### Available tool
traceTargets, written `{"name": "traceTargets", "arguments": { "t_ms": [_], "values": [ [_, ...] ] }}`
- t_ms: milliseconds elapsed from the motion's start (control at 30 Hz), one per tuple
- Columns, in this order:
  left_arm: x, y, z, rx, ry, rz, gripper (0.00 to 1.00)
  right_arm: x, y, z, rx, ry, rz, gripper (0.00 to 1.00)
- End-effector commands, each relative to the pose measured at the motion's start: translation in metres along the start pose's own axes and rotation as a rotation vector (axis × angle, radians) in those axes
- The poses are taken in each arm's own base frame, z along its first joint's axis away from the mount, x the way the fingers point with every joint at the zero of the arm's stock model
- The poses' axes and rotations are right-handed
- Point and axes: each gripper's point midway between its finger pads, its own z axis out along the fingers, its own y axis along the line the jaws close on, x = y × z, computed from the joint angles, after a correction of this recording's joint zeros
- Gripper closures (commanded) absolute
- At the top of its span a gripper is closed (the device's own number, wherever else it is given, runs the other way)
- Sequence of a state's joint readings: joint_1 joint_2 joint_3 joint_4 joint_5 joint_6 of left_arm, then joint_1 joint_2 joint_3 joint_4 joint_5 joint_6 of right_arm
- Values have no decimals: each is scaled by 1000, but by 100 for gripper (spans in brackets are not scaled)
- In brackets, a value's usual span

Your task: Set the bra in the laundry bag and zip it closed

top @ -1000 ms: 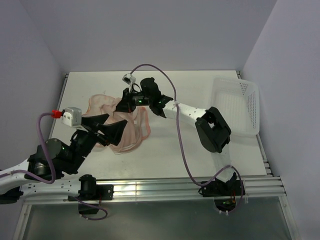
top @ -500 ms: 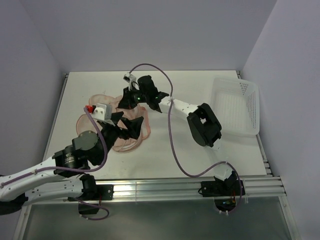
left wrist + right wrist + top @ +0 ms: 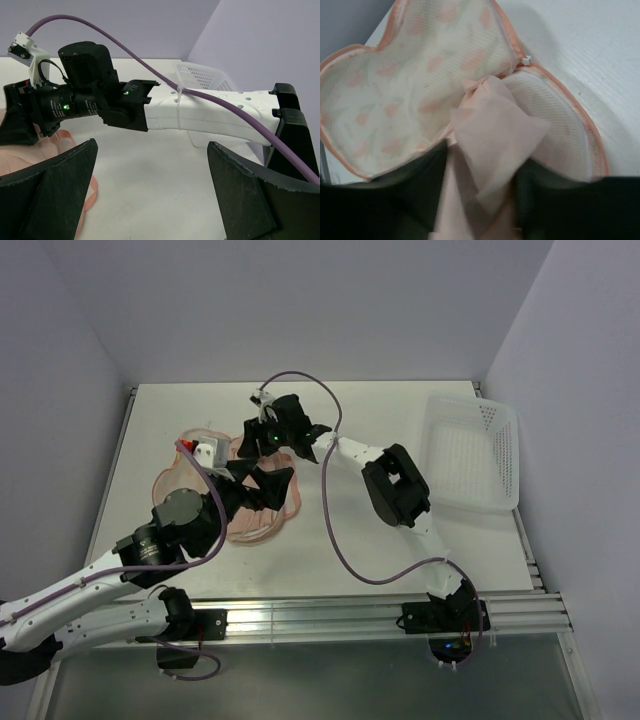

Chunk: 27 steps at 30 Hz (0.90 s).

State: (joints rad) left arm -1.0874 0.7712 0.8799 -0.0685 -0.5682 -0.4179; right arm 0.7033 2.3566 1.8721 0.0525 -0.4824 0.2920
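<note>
The laundry bag (image 3: 190, 445) lies open in two halves at the table's left middle, its pale lining (image 3: 395, 75) showing an orange pattern and its rim trimmed in pink. The peach-pink bra (image 3: 492, 130) is bunched in a heap where the two halves meet. My right gripper (image 3: 252, 447) hovers over that heap. Its jaws (image 3: 480, 160) are open, with bra fabric lying loosely between them. My left gripper (image 3: 265, 488) is just in front of it over the bag's near half. It stands wide open (image 3: 151, 145) with nothing between its fingers.
A white perforated basket (image 3: 475, 455) stands at the table's right edge. The right arm (image 3: 200, 110) and its purple cable (image 3: 335, 530) stretch across the middle of the table. The zipper pull (image 3: 526, 60) rests at the bag's hinge. Walls close in on the left, back and right.
My right gripper was shut and has spread its jaws over the bra. My left arm swung forward and right over the bag's near half, still open.
</note>
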Motion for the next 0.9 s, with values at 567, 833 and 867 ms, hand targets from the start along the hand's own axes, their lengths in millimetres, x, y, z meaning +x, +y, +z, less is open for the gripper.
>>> {"name": "traceTargets", "arguments": {
  "t_ms": [567,833,867],
  "values": [
    [-50,8,-26,-12,-73,-39,1,-102,21,-71,158,-244,-154,2],
    [-84,1,-39,17,-106,-42,1,0,103,-87,-14,-89,-266,55],
    [-91,-3,-41,31,-117,-48,1,14,117,-89,-61,-66,-281,75]
  ]
}}
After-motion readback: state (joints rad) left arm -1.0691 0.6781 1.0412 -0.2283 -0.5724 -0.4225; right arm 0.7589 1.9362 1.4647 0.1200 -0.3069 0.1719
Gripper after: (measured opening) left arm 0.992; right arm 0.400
